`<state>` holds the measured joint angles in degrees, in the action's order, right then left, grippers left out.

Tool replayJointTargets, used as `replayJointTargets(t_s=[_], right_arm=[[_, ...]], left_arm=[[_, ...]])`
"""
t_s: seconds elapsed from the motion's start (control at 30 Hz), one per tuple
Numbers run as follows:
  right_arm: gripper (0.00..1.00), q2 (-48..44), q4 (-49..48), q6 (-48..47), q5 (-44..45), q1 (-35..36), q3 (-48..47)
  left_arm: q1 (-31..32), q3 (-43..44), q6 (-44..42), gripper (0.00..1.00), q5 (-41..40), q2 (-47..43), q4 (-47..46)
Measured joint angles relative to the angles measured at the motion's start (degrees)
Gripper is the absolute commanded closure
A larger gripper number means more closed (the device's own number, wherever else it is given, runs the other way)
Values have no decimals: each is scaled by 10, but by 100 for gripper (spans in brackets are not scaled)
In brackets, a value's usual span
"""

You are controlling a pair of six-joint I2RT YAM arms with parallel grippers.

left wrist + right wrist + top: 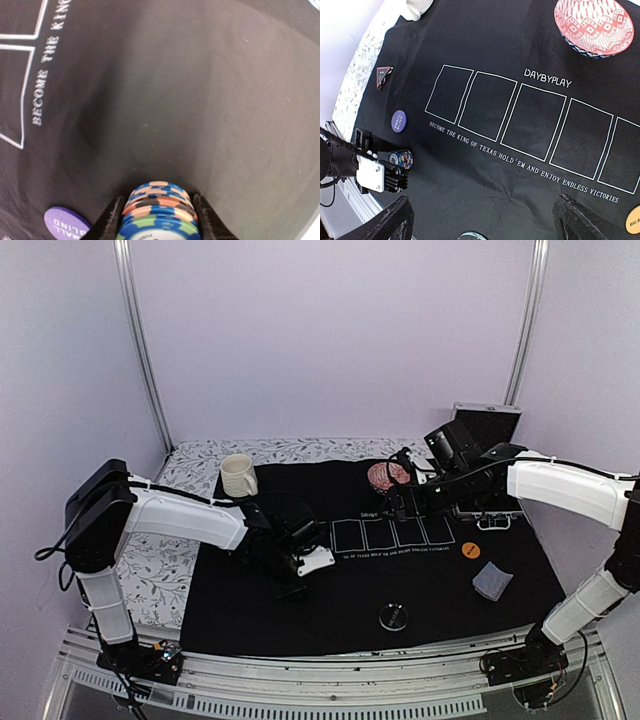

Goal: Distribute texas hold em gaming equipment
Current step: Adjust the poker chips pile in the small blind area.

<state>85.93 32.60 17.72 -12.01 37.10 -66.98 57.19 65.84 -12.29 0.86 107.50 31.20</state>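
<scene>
- Top: left end effector (292,580) sits low on the mat (250,615), left of the printed boxes (390,533). Right end effector (398,504) hovers by the bowl (388,475). Cards (491,581) lie in one pile near right; orange disc (470,551) and clear disc (393,617) lie apart on the mat.
- Left wrist: fingers (111,220) are tight on both sides of the chips (157,197), with the purple disc (65,225) just beside. Cannot tell whether the chips are lifted or resting.
- Right wrist: right end effector is wide open and empty. All the boxes are bare. The triangle (384,76) is at the mat's edge.
- Progress: discs look placed, chips are in hand, cards are undealt, so most is left.
</scene>
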Motion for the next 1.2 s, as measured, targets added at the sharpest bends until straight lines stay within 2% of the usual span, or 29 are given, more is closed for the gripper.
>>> replayJointTargets(t_s=[0.07,0.23,0.33,0.4,0.53,0.67,0.77,0.93,1.07,1.2], right_arm=[[1,0,0,0,0,0,0],[1,0,1,-2,4,0,0],[1,0,3,-4,8,0,0],[1,0,4,-4,9,0,0],[1,0,5,-6,9,0,0],[1,0,6,-7,10,0,0],[1,0,9,-8,10,0,0],[1,0,10,-8,11,0,0],[1,-1,14,-8,25,0,0],[1,-9,19,-7,46,0,0]], left_arm=[[0,-1,0,69,0,0,-5],[0,-2,0,88,0,0,-11],[0,-4,0,91,0,0,-13],[0,-7,1,83,0,-2,-17],[0,-14,0,43,0,-7,-24],[-2,-22,-6,21,-3,-17,-32],[-3,-26,-15,14,-6,-26,-30],[-3,-26,8,9,-7,-49,-30],[-3,-34,99,2,-12,-98,-44],[7,-72,242,2,-44,-176,-90]])
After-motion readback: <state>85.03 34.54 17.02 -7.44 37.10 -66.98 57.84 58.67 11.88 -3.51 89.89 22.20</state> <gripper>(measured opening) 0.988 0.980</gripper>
